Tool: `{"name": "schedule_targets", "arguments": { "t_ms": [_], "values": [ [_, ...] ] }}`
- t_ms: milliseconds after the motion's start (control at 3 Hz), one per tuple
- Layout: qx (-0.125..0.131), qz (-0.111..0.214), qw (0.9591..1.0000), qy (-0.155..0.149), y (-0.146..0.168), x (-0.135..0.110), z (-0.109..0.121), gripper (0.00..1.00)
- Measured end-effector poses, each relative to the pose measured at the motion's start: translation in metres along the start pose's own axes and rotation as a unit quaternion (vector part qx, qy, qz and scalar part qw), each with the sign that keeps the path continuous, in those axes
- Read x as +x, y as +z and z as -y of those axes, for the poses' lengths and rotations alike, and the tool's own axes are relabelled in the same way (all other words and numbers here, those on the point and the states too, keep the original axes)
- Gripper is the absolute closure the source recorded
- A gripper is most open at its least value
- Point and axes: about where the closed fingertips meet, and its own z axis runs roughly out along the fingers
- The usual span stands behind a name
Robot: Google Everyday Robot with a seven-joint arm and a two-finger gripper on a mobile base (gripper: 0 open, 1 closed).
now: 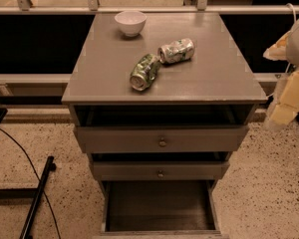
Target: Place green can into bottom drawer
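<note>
1. Found the small, dented, dark-green drink can (144, 72) lying on its side on the flat grey wooden cabinet top (214, 78), near the front edge, silver end turned forward.
2. Judged it light, thin-walled and already crumpled: apt to roll, slip or buckle further under a hard squeeze. Best taken from above, across the middle of its body, with gentle pressure.
3. Saw the paler, whitish-silver dented can (177, 50) just behind and to the right; could not tell whether the two touched. Judged a nudge likely on a careless approach.
4. Noted the small round white bowl (130, 22) at the back of the top, well apart.
5. Located the gripper (288, 101) at the right edge of view, off the cabinet's side and well apart from the can; it was fully open.
6. Found the tall grey bottom drawer (159, 205) pulled out, dark interior exposed. Judged the two shallower knobbed drawers (162, 142) above, both jutting forward, no obstacle to a straight descent.
</note>
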Motion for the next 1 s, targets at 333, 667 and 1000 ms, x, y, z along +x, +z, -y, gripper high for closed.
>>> {"name": "schedule_targets", "arguments": {
  "t_ms": [333, 667, 1000],
  "values": [
    [0.001, 0.000, 1.0000, -0.007, 0.002, -0.003, 0.002, 0.00],
    [0.004, 0.000, 0.9995, -0.030, 0.010, -0.012, 0.009, 0.00],
    [-0.008, -0.004, 0.9954, -0.095, 0.039, -0.042, 0.047, 0.00]
  ]
}}
